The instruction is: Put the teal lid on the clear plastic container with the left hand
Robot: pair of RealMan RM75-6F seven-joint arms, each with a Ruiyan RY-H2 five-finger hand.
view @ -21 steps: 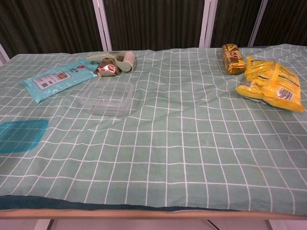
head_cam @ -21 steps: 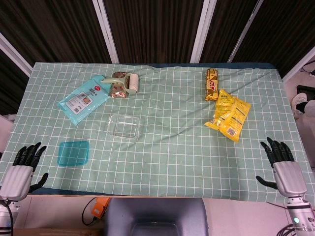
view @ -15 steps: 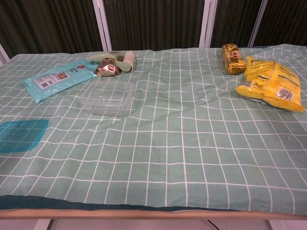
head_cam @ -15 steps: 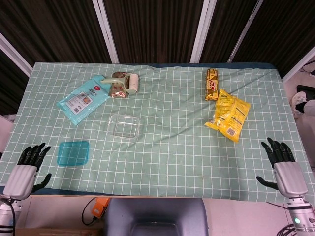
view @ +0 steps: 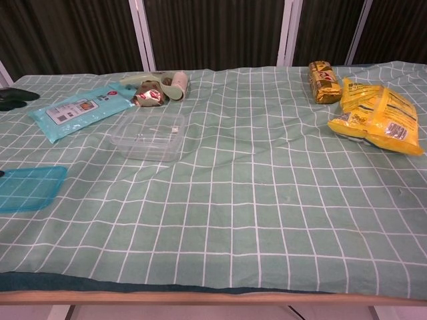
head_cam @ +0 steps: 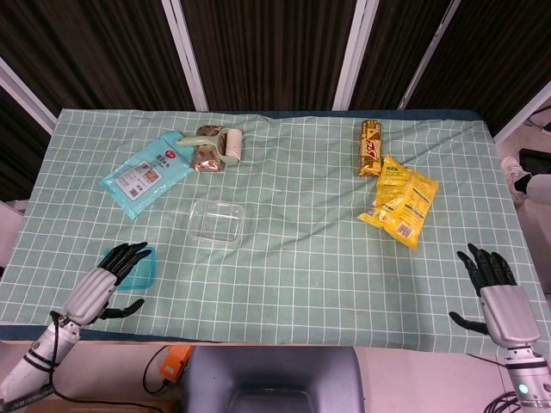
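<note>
The teal lid lies flat on the green checked cloth near the front left, also seen in the chest view as the teal lid. My left hand hovers over its left part with fingers spread, holding nothing; whether it touches the lid is unclear. In the chest view only dark fingertips show at the left edge. The clear plastic container stands open, behind and to the right of the lid, seen again as the container. My right hand is open at the front right edge.
A light blue packet and a lint roller with a brown snack lie behind the container. A brown snack bar and a yellow bag sit at the right. The cloth covers the table.
My left hand has moved from over the table's front left corner forward and to the right, over the teal lid. The right hand has barely moved.
</note>
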